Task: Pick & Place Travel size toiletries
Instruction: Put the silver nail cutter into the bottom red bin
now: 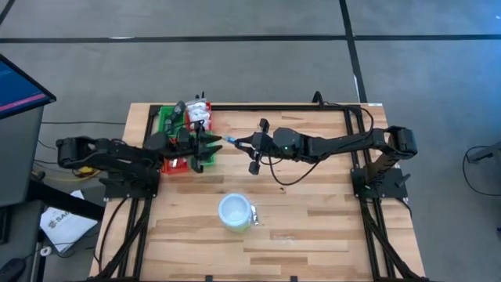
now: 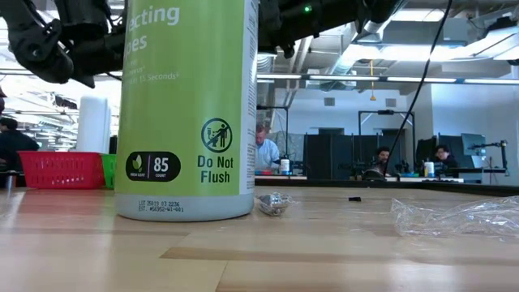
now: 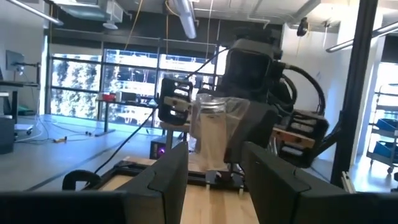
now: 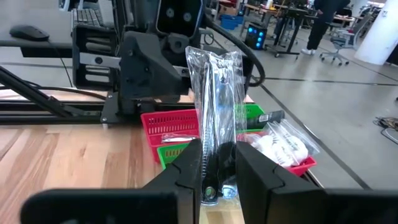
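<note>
My right gripper [image 4: 219, 149] is shut on a clear sachet [image 4: 216, 93] with a pale, see-through thing inside. It hangs above the table's middle, just right of the red and green tray [image 4: 180, 134]. In the tray lie white lumpy packets [image 4: 283, 146] in clear wrap. My left gripper [image 3: 214, 152] stands open over the tray's right end [image 1: 205, 157], pointing at the sachet [image 3: 214, 130], which shows beyond its fingers without touching them. From above, the two grippers face each other, left [image 1: 210, 145] and right [image 1: 235, 141]. My right gripper pinches the sachet's lower end [image 4: 217, 163] between its two fingers. The fingers come about level from the table's right side. The sachet stands upright above them, lifted clear of the table and the tray.
A round white tub with a green side [image 1: 235, 211] stands near the table's front middle and fills the low view [image 2: 186, 105]. Beside it lie a crumpled silvery scrap [image 2: 276, 203] and a clear wrapper [image 2: 454, 215]. Bare wood lies right of the tub.
</note>
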You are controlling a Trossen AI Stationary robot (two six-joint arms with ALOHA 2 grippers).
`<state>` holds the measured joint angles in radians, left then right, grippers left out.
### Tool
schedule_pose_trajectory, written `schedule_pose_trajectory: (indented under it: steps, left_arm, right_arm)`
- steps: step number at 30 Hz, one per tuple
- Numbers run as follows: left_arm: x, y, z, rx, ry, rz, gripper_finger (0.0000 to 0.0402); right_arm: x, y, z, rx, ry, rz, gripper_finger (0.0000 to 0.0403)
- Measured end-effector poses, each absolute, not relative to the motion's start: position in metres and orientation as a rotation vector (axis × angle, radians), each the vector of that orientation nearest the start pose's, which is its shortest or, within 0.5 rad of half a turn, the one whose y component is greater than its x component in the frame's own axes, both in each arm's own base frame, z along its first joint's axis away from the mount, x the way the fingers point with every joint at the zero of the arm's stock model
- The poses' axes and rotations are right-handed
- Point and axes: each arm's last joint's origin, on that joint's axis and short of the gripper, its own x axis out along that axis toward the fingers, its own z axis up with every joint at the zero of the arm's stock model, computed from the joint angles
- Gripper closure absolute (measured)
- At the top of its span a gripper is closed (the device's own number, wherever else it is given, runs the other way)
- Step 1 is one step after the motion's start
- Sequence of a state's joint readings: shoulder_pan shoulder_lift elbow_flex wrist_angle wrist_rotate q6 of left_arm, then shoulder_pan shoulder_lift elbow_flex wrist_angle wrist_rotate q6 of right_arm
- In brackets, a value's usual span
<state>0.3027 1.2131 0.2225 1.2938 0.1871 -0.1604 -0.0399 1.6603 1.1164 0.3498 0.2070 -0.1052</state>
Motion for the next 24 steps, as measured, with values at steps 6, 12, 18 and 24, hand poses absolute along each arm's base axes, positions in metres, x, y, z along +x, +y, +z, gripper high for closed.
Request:
schedule_pose_trajectory:
  steps: [6,12,18,24]
  left_arm:
    - [0.212,0.061,0.214,-0.084,-0.311,0.094,0.0257]
    - [0.228,0.062,0.219,-0.086,-0.315,0.076,0.0257]
    - [0.236,0.061,0.216,-0.088,-0.292,0.060,0.0279]
    - [0.236,0.061,0.215,-0.088,-0.287,0.060,0.0354]
  right_arm:
    - [0.378,-0.021,0.273,-0.120,0.206,-0.236,0.0345]
    - [0.378,-0.021,0.272,-0.121,0.211,-0.235,0.0345]
    - [0.378,-0.021,0.272,-0.121,0.219,-0.233,0.0345]
    - [0.379,-0.021,0.268,-0.123,0.237,-0.233,0.0307]
